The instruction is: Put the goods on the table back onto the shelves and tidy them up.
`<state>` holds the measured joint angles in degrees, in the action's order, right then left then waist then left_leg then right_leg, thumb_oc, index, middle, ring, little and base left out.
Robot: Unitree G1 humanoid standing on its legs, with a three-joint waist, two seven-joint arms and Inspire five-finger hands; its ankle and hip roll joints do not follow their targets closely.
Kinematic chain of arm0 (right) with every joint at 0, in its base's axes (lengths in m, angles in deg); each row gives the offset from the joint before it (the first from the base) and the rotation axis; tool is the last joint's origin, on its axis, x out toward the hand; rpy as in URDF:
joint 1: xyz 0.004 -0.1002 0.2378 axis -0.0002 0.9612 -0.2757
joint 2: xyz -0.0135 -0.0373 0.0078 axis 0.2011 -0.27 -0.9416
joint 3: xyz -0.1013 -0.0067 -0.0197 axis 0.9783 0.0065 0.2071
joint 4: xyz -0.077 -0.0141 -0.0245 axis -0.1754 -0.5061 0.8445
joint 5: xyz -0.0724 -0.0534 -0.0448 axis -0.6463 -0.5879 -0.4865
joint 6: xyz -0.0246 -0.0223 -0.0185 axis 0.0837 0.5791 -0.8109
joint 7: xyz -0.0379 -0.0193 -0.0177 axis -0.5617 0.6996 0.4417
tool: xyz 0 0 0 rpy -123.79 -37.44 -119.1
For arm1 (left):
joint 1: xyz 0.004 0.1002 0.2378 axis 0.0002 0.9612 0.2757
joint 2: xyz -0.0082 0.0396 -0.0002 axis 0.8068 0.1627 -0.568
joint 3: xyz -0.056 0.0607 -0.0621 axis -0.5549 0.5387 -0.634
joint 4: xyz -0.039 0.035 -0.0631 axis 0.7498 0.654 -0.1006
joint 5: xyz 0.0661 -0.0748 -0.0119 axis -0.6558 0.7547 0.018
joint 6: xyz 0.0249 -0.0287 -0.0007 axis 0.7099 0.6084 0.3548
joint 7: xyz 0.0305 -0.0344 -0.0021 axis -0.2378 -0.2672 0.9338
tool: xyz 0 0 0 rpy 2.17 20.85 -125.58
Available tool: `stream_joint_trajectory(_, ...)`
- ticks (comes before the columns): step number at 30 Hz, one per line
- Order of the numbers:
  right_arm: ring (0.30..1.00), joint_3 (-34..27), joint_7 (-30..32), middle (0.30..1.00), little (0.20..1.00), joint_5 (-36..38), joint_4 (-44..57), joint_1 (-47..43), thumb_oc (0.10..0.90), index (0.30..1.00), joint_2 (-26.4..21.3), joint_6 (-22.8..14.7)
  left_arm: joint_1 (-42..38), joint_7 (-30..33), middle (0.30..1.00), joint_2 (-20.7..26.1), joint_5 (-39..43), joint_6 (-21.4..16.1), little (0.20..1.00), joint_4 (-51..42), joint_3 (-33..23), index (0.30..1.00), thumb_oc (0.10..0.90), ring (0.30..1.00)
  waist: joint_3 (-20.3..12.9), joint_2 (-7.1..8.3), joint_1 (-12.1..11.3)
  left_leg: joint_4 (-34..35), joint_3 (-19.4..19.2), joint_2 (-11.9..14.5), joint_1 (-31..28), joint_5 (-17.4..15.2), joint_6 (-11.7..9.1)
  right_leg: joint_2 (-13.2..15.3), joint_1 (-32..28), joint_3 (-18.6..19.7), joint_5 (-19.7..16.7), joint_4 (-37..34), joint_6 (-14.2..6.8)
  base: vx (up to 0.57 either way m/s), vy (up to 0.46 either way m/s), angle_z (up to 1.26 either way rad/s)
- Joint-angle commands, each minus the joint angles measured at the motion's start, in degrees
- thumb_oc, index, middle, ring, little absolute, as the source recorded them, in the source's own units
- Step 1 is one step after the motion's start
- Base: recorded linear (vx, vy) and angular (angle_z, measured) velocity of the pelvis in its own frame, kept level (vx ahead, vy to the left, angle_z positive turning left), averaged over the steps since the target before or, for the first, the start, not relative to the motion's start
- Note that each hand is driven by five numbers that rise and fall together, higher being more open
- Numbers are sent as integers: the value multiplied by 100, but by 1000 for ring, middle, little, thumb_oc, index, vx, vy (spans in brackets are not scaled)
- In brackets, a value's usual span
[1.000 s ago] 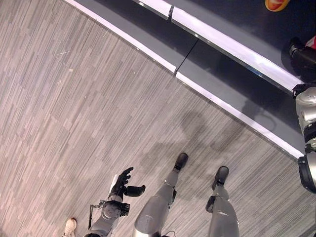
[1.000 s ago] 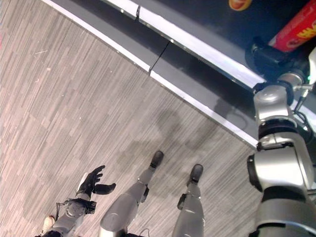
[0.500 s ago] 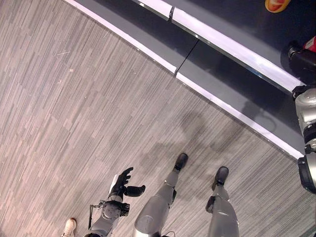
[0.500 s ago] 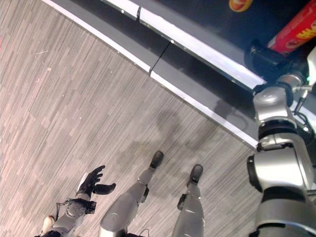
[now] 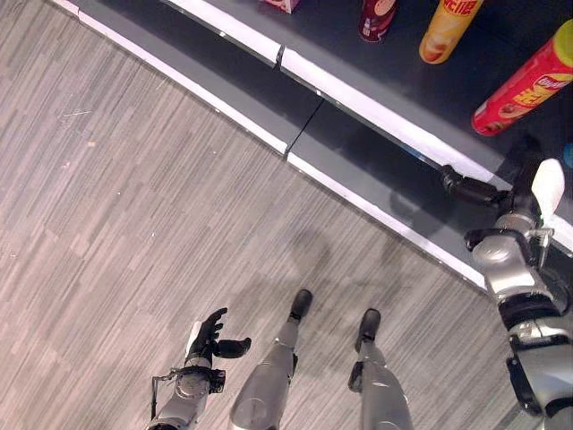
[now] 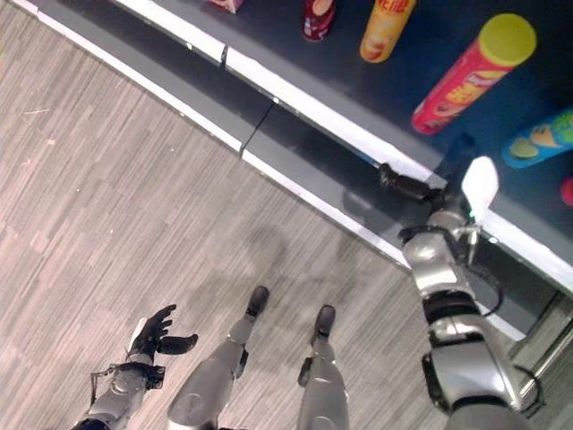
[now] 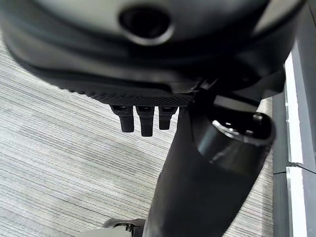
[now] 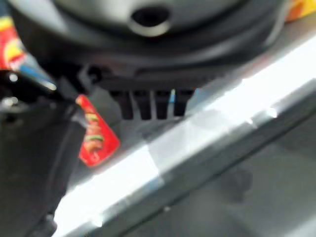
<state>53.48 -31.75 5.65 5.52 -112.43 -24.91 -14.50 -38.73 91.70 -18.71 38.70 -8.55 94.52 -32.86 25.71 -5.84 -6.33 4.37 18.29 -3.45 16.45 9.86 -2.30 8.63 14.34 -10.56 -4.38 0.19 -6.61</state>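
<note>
Left eye view gives me the wood floor (image 5: 134, 206) under my left hand (image 5: 208, 339), wide and bare, room to swing. The shelf (image 5: 376, 116) runs past my right hand (image 5: 466, 189), its pale front edge just below the fingers. The red can (image 6: 470, 73) stands just beyond the right hand; the yellow can (image 5: 445, 29) and a dark red can (image 5: 376, 18) are farther along, both cut off at the top. My left hand hangs with fingers spread, holding nothing. Right hand's fingers reach straight out over the shelf edge, empty; its wrist view is too blurred to confirm more.
</note>
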Motion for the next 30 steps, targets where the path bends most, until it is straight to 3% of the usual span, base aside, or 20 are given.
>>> stream_joint_trajectory(1, 900, -76, 137, 900, 900, -307, 243, -32, 800, 900, -345, -206, 452, 152, 900, 209, -160, 68, 900, 262, -198, 900, 800, 900, -484, 147, -40, 40, -516, 420, -100, -639, -229, 354, 221, 166, 366, 579, -281, -8, 12, -3)
stream_joint_trajectory(5, 900, -245, -53, 900, 900, -256, 685, 569, 800, 900, -20, -359, 506, 111, 900, 202, -255, 143, 900, 448, -416, 900, 800, 900, -590, 341, 50, 31, -625, 472, -244, -693, -213, 306, 88, 230, 309, 443, -290, 18, 16, -6)
stream_joint_trajectory(7, 900, -558, -800, 900, 900, 240, 1294, 1836, 800, 900, 572, -739, 620, -35, 900, 233, -455, 243, 900, 604, -766, 900, 800, 900, -850, 630, 262, 55, -811, 548, -524, -812, -195, 249, -172, 246, 186, 214, -315, 122, 24, -22)
stream_joint_trajectory(13, 900, -589, -1799, 900, 900, 583, 1063, 3315, 800, 900, 1373, -833, 730, -289, 900, 304, -602, 222, 900, 688, -1154, 900, 800, 900, -1319, 935, 582, 63, -1207, 541, -1018, -1047, -124, 216, -503, 429, -70, -136, -428, 96, 80, -29)
stream_joint_trajectory(19, 900, -442, -2298, 900, 900, 565, 31, 3807, 800, 900, 1784, -671, 572, -456, 900, 362, -708, 168, 900, 762, -1115, 900, 800, 900, -1577, 1013, 866, 63, -1577, 418, -1472, -1250, 1, 297, -615, 736, -199, -86, -547, 44, 129, -43)
stream_joint_trajectory(26, 900, -381, -2374, 900, 900, 425, -771, 3713, 800, 900, 2002, -507, 258, -538, 900, 408, -744, 126, 900, 1018, -1012, 900, 800, 900, -1665, 1045, 1096, 63, -1961, 226, -1797, -1413, 157, 374, -561, 1168, -416, -12, -665, 5, 120, -45)
stream_joint_trajectory(28, 900, -343, -2352, 900, 900, 463, -839, 3614, 800, 900, 2113, -488, 162, -522, 900, 413, -677, 112, 900, 1072, -1024, 900, 800, 900, -1600, 1085, 1160, 63, -2226, 164, -1892, -1444, 219, 392, -415, 1254, -709, 20, -738, -52, 90, -50)
stream_joint_trajectory(29, 900, -343, -2352, 900, 900, 463, -838, 3614, 800, 900, 2114, -487, 160, -522, 900, 413, -677, 111, 900, 1074, -1024, 900, 800, 900, -1596, 1087, 1151, 63, -2235, 164, -1897, -1446, 219, 390, -415, 1263, -711, 20, -738, -139, 93, -65)
stream_joint_trajectory(30, 900, -273, -2320, 900, 900, 440, -852, 3565, 800, 900, 2171, -486, 92, -502, 900, 429, -680, 118, 900, 1127, -1000, 900, 800, 900, -1469, 1065, 1112, 47, -2459, 207, -1920, -1432, 243, 453, -267, 879, -739, 236, -705, -125, 44, -70)
